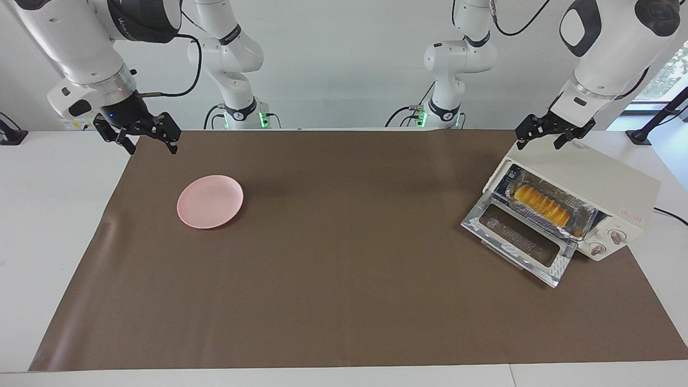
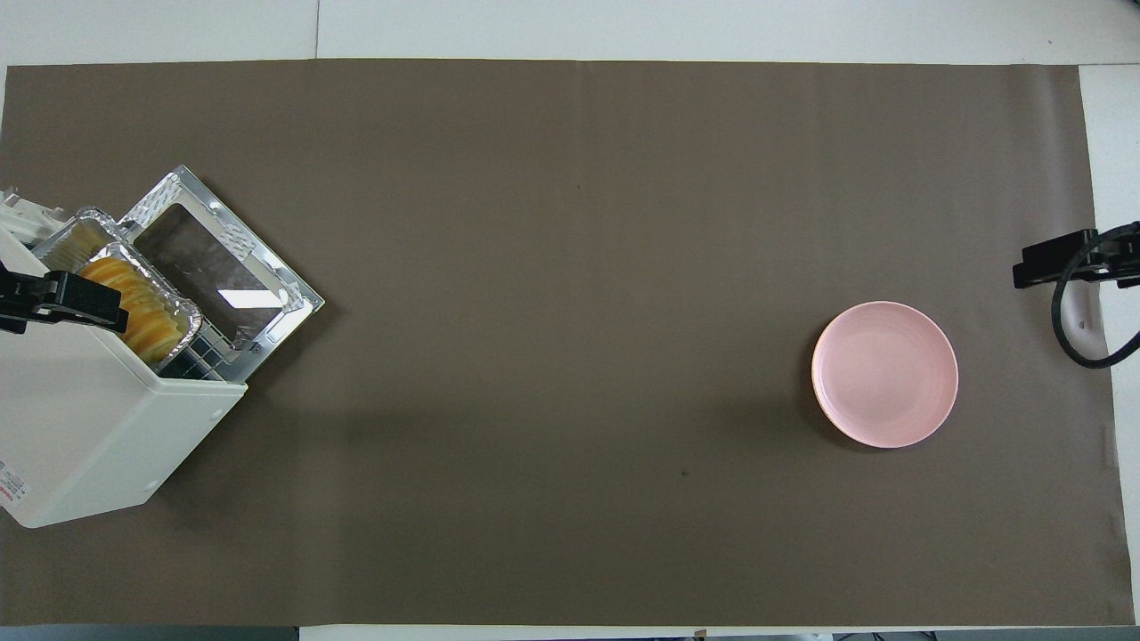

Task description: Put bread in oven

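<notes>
While the left gripper point(image 1: 538, 139), spread and empty, hides part of the bread point(image 1: 540, 203) from overhead, the oven point(image 1: 583, 188) stands open.

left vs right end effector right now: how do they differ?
The left end effector hangs over the oven, above the bread in its foil tray; the right end effector waits over the mat's edge, near the pink plate. Both are open and hold nothing.
</notes>
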Robot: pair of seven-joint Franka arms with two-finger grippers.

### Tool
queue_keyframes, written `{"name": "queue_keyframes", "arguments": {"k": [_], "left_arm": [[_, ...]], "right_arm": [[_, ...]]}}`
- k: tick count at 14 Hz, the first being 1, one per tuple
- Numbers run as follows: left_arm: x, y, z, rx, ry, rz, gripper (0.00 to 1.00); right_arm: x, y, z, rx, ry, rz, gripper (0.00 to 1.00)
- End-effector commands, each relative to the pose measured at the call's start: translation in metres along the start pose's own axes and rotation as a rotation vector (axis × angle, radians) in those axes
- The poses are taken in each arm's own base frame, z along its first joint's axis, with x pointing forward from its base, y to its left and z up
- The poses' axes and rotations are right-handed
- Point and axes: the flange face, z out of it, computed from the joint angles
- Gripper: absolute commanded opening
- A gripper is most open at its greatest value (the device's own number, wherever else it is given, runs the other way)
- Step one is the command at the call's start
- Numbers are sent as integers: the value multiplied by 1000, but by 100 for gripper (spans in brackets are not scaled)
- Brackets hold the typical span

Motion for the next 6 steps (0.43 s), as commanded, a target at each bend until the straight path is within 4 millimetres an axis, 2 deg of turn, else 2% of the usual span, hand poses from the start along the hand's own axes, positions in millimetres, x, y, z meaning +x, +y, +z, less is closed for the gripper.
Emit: {"name": "queue_keyframes", "arguments": {"k": [1, 6], "left_arm": [[0, 21, 0, -2, 13, 46, 100], [1, 21, -3, -8, 27, 46, 100]], "right_arm": [[-7, 3, -1, -16, -6, -19, 100], [-7, 3, -1, -16, -6, -20, 100]]}}
